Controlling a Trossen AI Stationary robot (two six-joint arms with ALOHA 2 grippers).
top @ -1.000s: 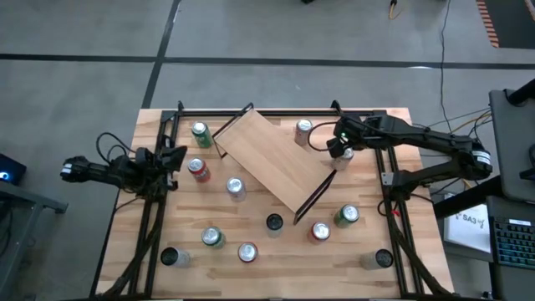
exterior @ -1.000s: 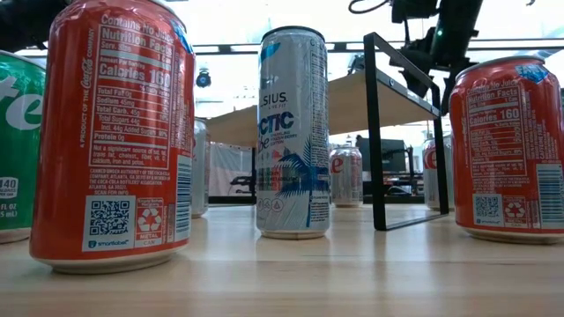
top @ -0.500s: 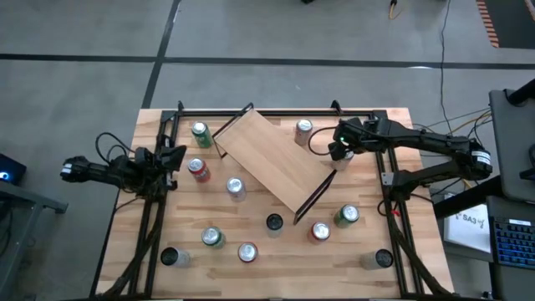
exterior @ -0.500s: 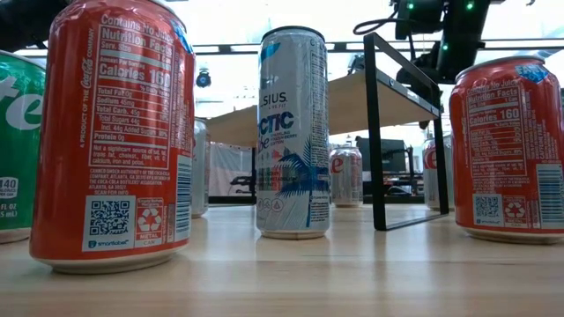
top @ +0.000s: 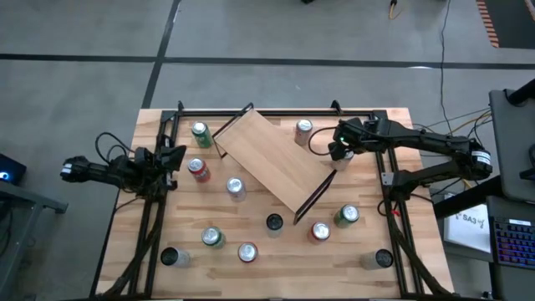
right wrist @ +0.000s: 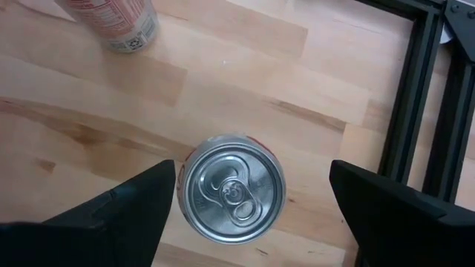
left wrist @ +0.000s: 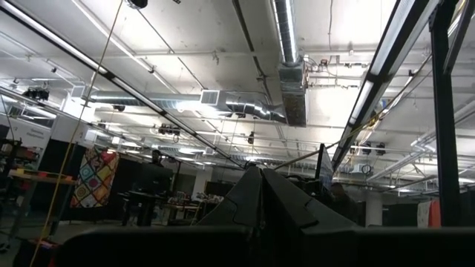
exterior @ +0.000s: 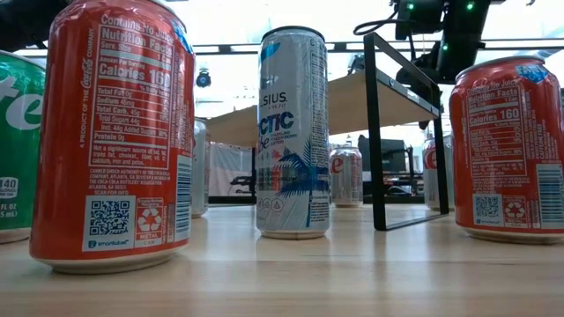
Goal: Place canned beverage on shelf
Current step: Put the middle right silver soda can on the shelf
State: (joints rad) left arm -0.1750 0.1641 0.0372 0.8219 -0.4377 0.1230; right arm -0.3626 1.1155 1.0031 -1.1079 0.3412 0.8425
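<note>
Only the right wrist view shows the silver-topped can (right wrist: 234, 197) standing between the right gripper (right wrist: 252, 208)'s wide-spread fingers, untouched. From above, it is hidden under the gripper (just right of the shelf (top: 272, 160)). Far left, the left gripper (top: 174, 157) waits, closed.

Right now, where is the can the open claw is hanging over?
In the high view the can stands upright on the table's far right, under the right claw, just off the shelf's right end, with another can nearby.
</note>
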